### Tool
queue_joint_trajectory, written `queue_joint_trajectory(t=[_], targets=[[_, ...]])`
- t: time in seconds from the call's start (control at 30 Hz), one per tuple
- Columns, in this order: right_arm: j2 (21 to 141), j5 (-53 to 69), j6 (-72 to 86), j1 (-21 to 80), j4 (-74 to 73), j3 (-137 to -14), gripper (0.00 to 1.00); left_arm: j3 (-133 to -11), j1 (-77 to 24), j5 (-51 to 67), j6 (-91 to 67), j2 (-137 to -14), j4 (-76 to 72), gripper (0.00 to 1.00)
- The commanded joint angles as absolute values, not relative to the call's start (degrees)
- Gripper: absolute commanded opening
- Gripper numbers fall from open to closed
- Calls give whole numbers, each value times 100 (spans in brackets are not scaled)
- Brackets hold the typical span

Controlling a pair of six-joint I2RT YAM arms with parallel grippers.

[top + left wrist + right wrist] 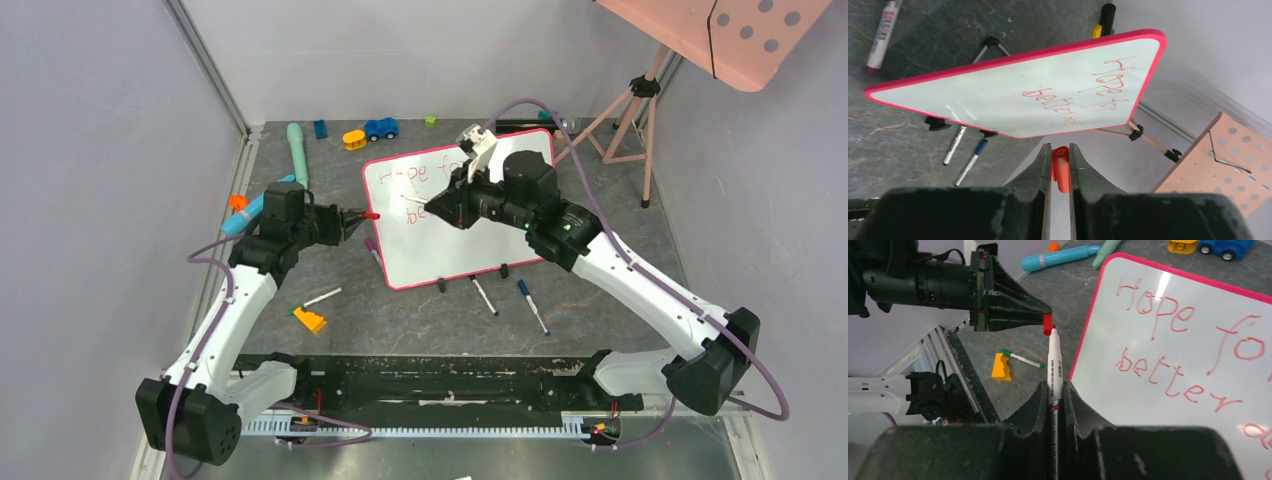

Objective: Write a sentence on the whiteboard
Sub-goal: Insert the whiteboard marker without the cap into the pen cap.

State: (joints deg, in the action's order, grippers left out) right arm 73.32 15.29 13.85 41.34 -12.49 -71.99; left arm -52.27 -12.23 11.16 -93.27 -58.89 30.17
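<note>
The right gripper (1055,390) clamped a slim white marker (1054,357), its red tip just beside the small red cap (1048,324) the left gripper (1060,150) pinched at twelve o'clock, the glossy pink-framed whiteboard (1128,407) at two.

Pale grey panels close the space in: a left wall (90,150), a far wall (420,50) and a right wall (770,200). A metal post (205,65) runs down the far left corner, where the left and far walls meet. The table top (420,320) is dark grey with a mottled, stone-like pattern. At the far right a pink perforated panel (750,35) sits on a pink tripod (630,120). A black bar (440,380) crosses the near edge, with what may be a white cable track (420,428) just before it. The light is soft and even.
</note>
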Motion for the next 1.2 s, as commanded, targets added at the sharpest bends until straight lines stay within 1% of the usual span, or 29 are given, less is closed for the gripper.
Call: queue_joint_trajectory(t=[0.0,0.3,0.57,1.17], targets=[[7500,1666,1233,4391,-992,-7549,0,-5559,-1297,1345,-9928,-5997,2663,2],[7627,1409,974,4535,-1299,-7593,0,-5759,-1625,1489,-10247,-6302,2497,2],[7681,1177,940,4537,-1489,-7628,0,-5616,-1644,1765,-10578,-6192,2332,2],[7742,1090,918,4538,-1477,-7681,0,-5502,-1652,1917,-10588,-6131,2452,2]])
